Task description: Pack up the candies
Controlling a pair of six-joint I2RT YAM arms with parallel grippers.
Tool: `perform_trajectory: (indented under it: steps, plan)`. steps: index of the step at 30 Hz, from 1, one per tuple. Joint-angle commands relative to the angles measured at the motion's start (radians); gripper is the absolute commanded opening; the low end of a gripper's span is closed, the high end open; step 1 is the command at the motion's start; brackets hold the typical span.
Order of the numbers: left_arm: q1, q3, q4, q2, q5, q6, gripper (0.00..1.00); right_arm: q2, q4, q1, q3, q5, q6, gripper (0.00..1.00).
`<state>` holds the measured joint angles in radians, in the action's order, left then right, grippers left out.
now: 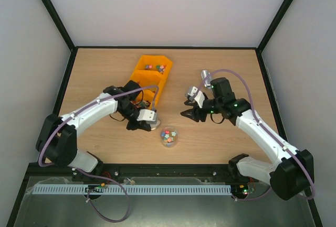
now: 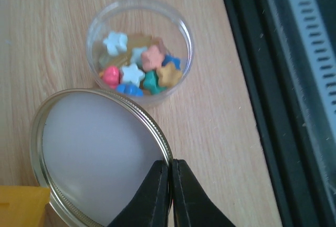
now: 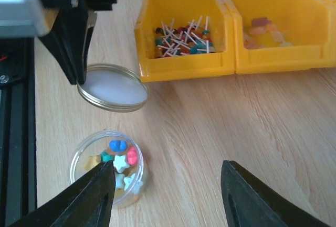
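Note:
The candies [image 2: 137, 71] are small bright star-shaped sweets lying in a clear round jar [image 2: 181, 30] on the table; they also show in the right wrist view [image 3: 119, 156] and the top view [image 1: 168, 134]. My left gripper [image 2: 170, 167] is shut on the rim of a round metal lid [image 2: 94, 159] and holds it just beside the jar, tilted. The lid also shows in the right wrist view [image 3: 113, 87]. My right gripper [image 3: 167, 177] is open and empty, low over the table right of the jar [image 3: 79, 156]. More candies [image 1: 157, 68] lie in the far bin.
A row of yellow bins [image 1: 151, 83] stands behind the jar. One bin [image 3: 181, 64] holds thin red-and-white stick pieces [image 3: 181, 34], its neighbour [image 3: 273, 59] pale sweets. The black table edge [image 2: 273, 106] runs close to the jar.

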<state>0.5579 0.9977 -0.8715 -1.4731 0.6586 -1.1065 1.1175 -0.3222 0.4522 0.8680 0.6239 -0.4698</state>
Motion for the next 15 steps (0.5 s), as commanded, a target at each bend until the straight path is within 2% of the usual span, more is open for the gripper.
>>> perform_trajectory:
  steps: [1,9,15]
  plan:
    - [-0.012,0.098,-0.13,0.047,0.158,-0.013,0.02,0.001,0.033,0.052,-0.026,0.022,-0.145,0.56]
    - [-0.012,0.156,-0.247,-0.003,0.26,-0.035,0.02,0.064,0.138,0.189,-0.03,-0.008,-0.248,0.5]
    - [-0.012,0.046,-0.064,-0.01,0.189,0.04,0.02,0.112,0.15,0.226,-0.038,-0.012,-0.259,0.49]
